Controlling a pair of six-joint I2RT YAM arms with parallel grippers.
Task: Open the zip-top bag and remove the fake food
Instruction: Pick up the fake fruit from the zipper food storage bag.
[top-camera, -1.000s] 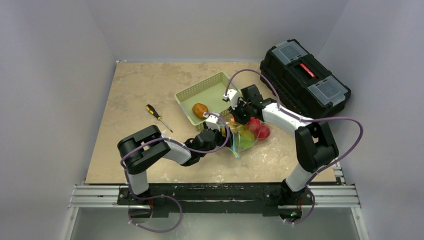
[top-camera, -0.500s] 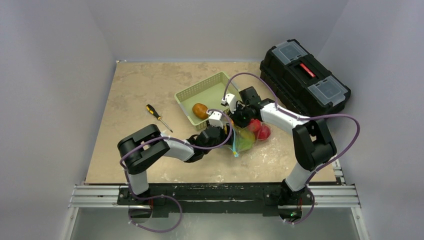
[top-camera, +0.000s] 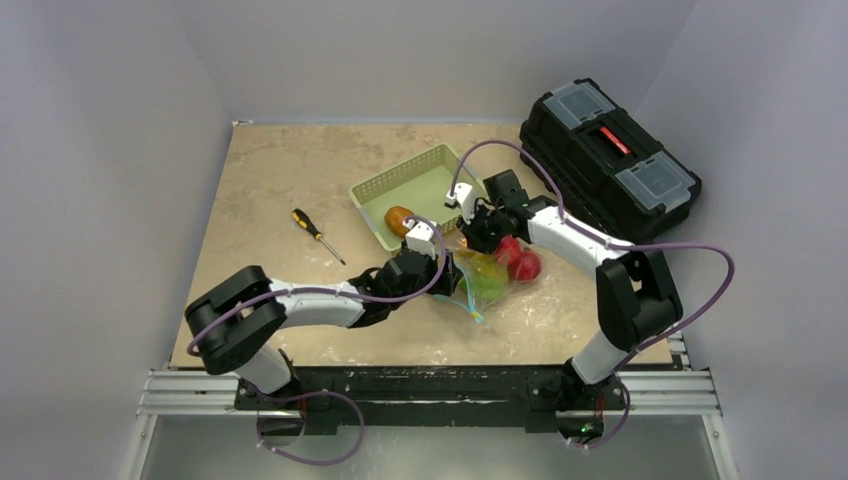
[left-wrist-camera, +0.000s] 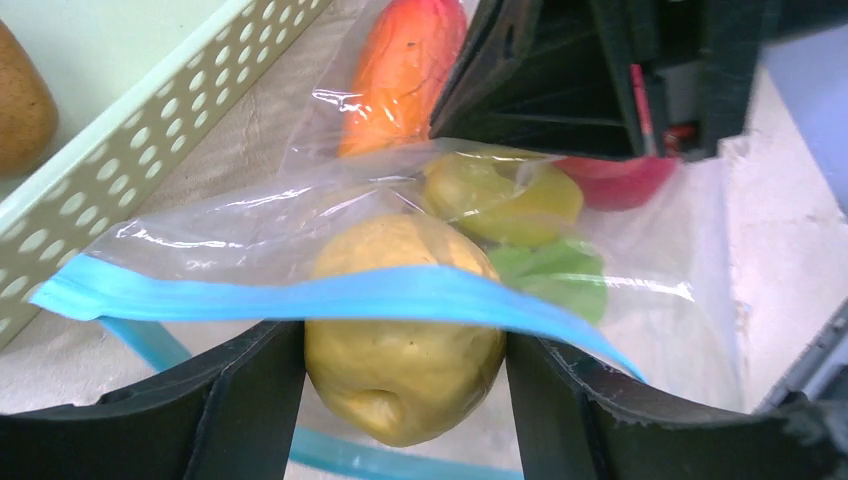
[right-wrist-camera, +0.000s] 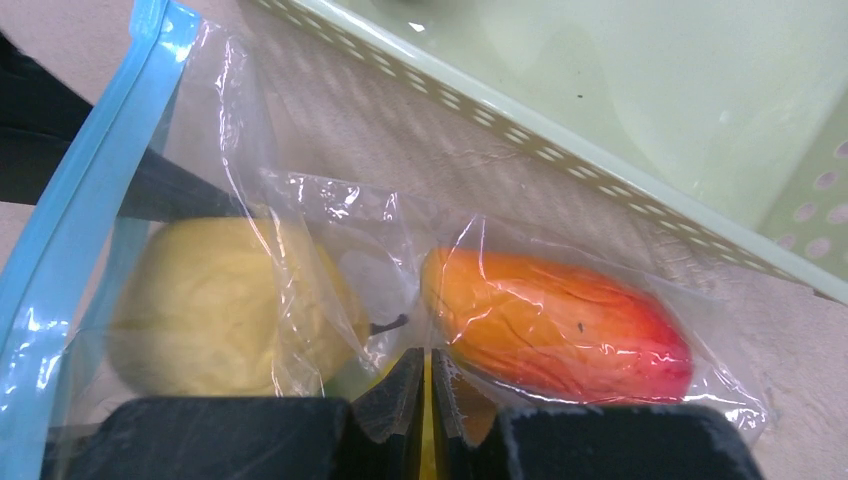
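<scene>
Pinching one zip-top bag (right-wrist-camera: 300, 200), right tool (right-wrist-camera: 430, 385) is closed; left tool (left-wrist-camera: 405, 400) grips one yellow fruit (left-wrist-camera: 400, 330).

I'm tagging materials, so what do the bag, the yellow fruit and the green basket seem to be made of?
The bag: thin clear plastic film, crinkled and glossy, with a light-blue zipper strip. The yellow fruit: probably moulded plastic, smooth with a dull sheen. The green basket: likely rigid plastic, matte, perforated walls.
</scene>
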